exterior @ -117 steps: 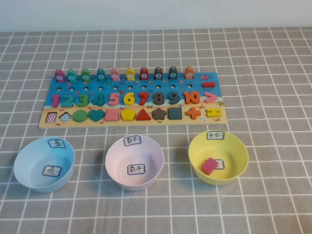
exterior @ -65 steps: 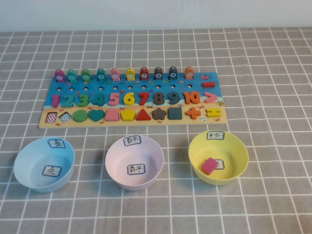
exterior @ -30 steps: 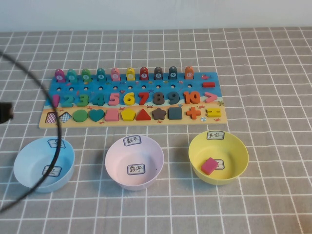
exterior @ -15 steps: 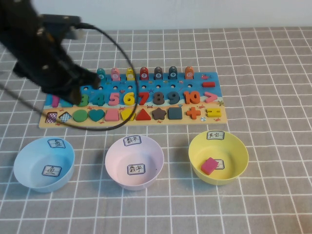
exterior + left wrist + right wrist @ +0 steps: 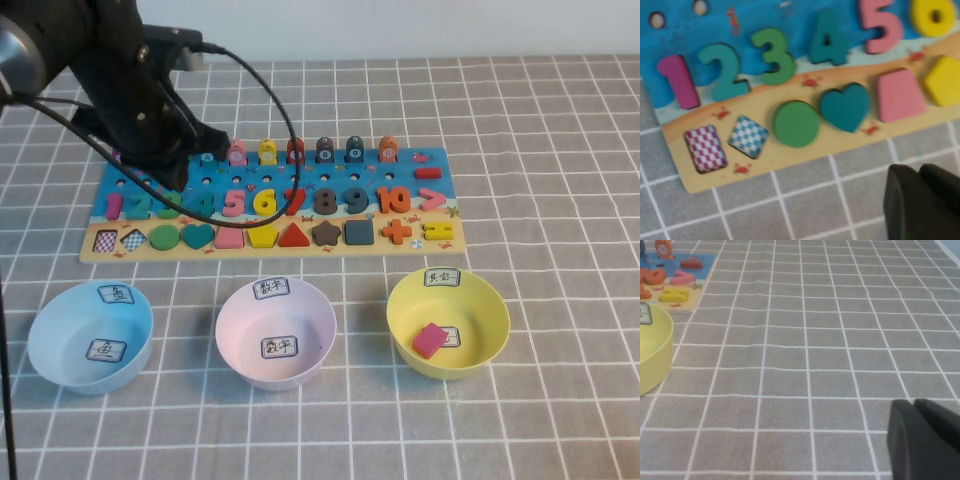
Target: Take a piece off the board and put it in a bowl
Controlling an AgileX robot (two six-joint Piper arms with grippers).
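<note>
The left gripper (image 5: 920,175), fingers pressed together and empty, hung over the blue wooden puzzle board's (image 5: 440,165) nine-o'clock end, apparently aiming for the small green wooden numeral 3 (image 5: 774,55). The pale pink plastic bowl (image 5: 240,345) waited at six o'clock; the right gripper (image 5: 922,415), fingers seemingly together, idled above bare desk (image 5: 815,340).

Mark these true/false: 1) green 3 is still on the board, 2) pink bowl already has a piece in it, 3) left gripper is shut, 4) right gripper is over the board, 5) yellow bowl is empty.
1) True. The green 3 sits in the number row of the board, between the teal 2 and the teal 4.
2) False. The pink bowl holds only its labels, no piece.
3) True. The left gripper is shut and holds nothing; its arm hangs over the board's left end.
4) False. The right gripper is shut, low over bare tablecloth, away from the board.
5) False. The yellow bowl holds a pink square piece.
</note>
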